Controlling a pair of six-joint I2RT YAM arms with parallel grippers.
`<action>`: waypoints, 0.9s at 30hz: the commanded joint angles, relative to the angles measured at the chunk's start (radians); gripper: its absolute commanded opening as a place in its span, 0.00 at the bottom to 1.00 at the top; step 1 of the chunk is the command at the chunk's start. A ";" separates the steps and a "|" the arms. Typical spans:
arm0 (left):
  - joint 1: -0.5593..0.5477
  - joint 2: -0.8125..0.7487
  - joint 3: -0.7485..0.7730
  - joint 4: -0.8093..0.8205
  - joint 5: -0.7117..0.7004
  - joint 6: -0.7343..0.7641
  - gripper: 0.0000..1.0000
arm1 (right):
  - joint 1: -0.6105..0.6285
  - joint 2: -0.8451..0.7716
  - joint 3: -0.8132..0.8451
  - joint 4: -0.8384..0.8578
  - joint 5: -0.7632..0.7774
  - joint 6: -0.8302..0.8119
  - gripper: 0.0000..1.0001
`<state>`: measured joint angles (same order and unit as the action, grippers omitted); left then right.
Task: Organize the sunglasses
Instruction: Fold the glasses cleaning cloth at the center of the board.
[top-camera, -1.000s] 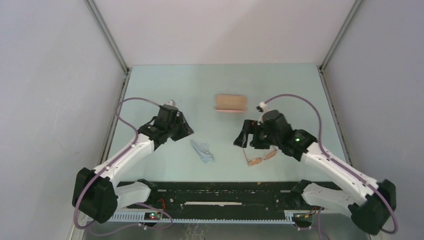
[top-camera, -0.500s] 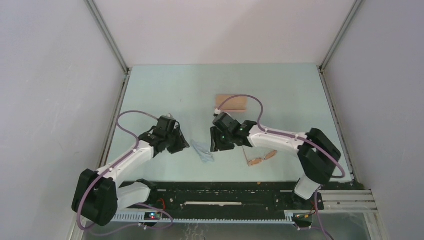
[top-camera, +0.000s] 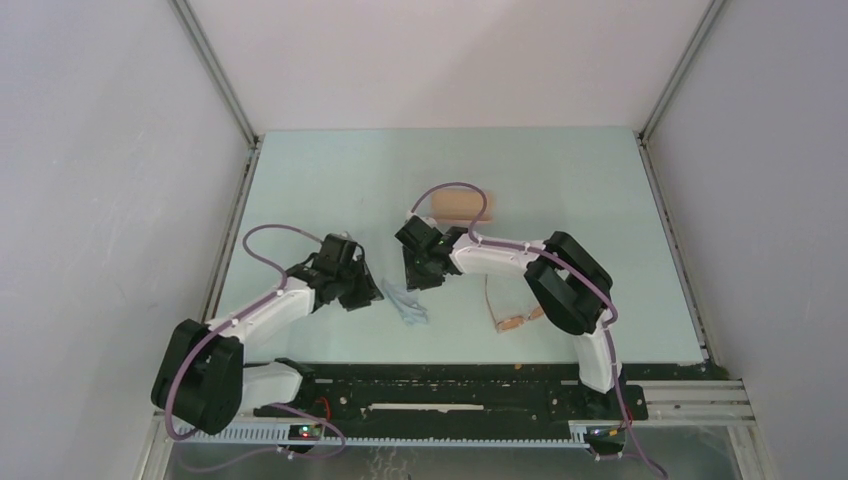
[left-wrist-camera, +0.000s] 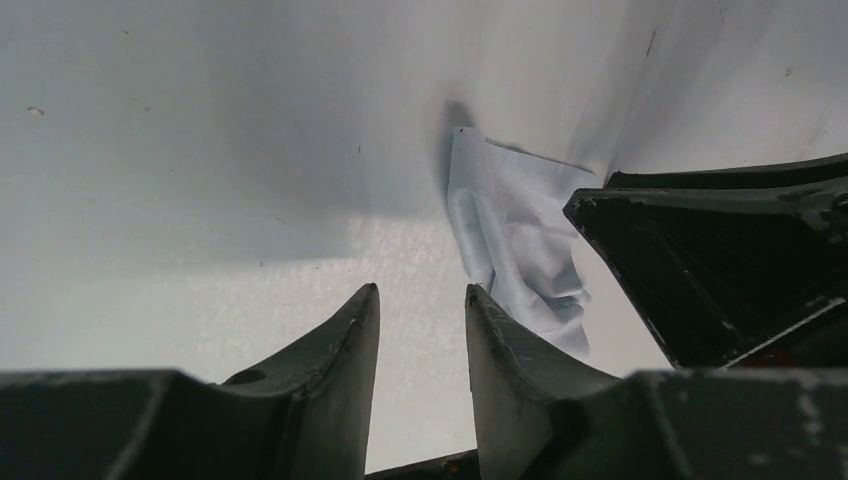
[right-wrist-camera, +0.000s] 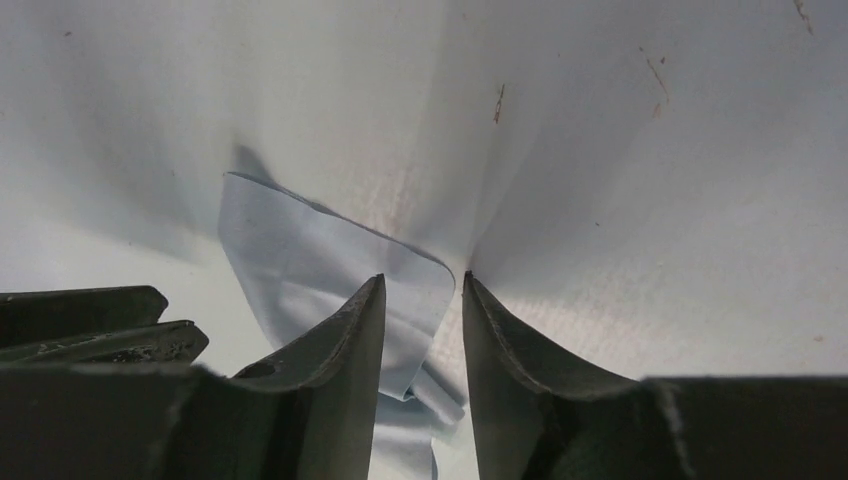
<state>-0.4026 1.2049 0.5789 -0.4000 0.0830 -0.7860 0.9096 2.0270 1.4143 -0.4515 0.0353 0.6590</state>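
Observation:
The sunglasses (top-camera: 512, 321), thin orange-brown frames with amber lenses, lie on the table near the front right of centre, and no gripper touches them. My right gripper (top-camera: 415, 268) has reached left over the light blue cloth (top-camera: 405, 303). In the right wrist view its jaws (right-wrist-camera: 423, 283) stand part open, with a folded edge of the cloth (right-wrist-camera: 320, 250) lying between them, not pinched. My left gripper (top-camera: 352, 288) sits just left of the cloth. Its jaws (left-wrist-camera: 420, 295) are part open over bare table, and the cloth (left-wrist-camera: 515, 225) lies to their right.
A pink oblong case (top-camera: 463, 205) lies behind the right gripper toward the table's middle. The right gripper's dark body (left-wrist-camera: 720, 260) fills the right of the left wrist view, close to the left one. Metal-framed walls (top-camera: 235, 200) bound the table.
The right arm swung left from beside the sunglasses to over the cloth, and its jaws narrowed. The left gripper moved slightly toward the cloth.

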 joint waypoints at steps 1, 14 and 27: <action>0.005 0.018 -0.014 0.040 0.021 0.005 0.42 | 0.000 0.020 0.056 -0.030 0.035 -0.011 0.42; -0.002 0.122 -0.008 0.112 0.056 0.004 0.41 | -0.005 -0.009 0.038 -0.012 0.012 -0.014 0.00; -0.015 0.250 0.032 0.204 0.057 -0.014 0.21 | -0.013 -0.081 -0.030 0.024 0.011 0.004 0.00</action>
<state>-0.4107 1.4178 0.6025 -0.2062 0.1844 -0.7979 0.9089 2.0300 1.4109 -0.4576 0.0429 0.6529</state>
